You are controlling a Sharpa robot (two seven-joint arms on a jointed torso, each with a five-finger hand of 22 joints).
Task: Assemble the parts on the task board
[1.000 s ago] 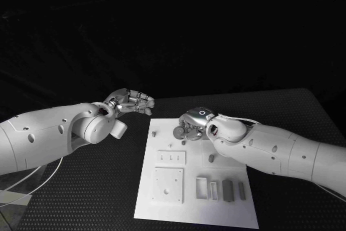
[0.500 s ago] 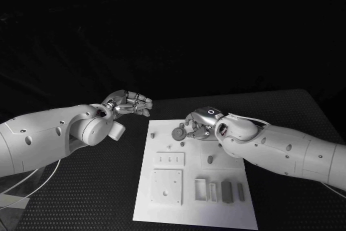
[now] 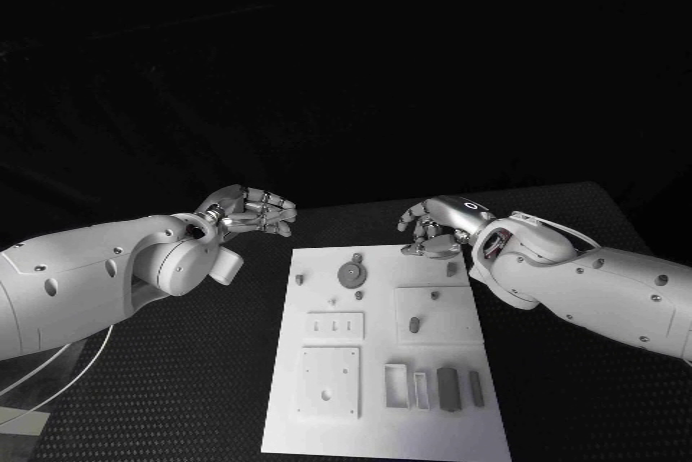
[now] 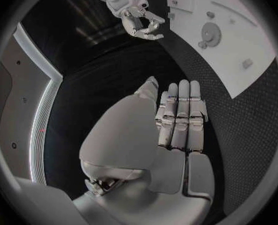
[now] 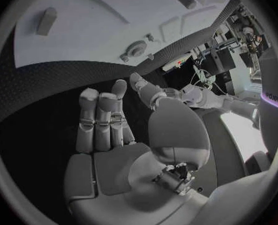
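- Two grey bar parts (image 3: 449, 385) lie beside the empty white frames at the task board's (image 3: 469, 437) near edge, about 5 o'clock from its middle. Their long axes run 12-to-6, parallel to the board's own long axis.
- Mid-board, a short grey part (image 3: 414, 324) lies with its long axis roughly 12-to-6. I can't tell whether it is seated or loose.
- Toward 11 o'clock a round disc part (image 3: 351, 273) lies flat, face up, so it has no long axis. A small peg (image 3: 300, 278) stands near it at 9 o'clock.
- The right robot hand (image 3: 433, 232) hovers over the board's far edge at 1 o'clock. It is empty, with its fingers spread and hooked downward.
- The left robot hand (image 3: 248, 212) is off the board over the black tabletop (image 3: 173, 382), at 10 o'clock. Its fingers are curled in on nothing.
- Risk: the hooked right fingers could clip the small part (image 3: 451, 269) below them on descent, knocking it askew.
- Risk: nothing holds the board down. A sideways push during insertion would likely slide it and spoil the alignment.
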